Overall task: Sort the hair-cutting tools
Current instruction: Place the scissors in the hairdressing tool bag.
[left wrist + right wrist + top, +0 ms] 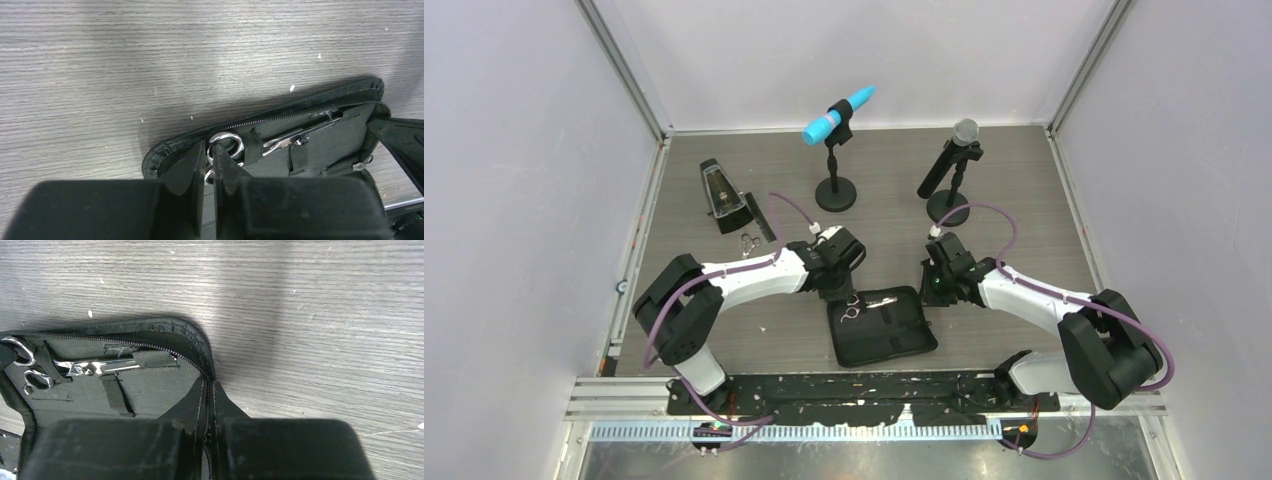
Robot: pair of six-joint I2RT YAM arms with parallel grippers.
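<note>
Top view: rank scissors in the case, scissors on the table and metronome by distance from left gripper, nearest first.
1. Scissors in the case: right at the left gripper.
2. Scissors on the table: off to its left, farther back.
3. Metronome: just beyond those, back left.

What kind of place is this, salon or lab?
Likely a lab robot test cell: plain white walls on aluminium framing, two arms bolted to a wood-grain table, and unrelated props like two stand-mounted microphones and a metronome.
</note>
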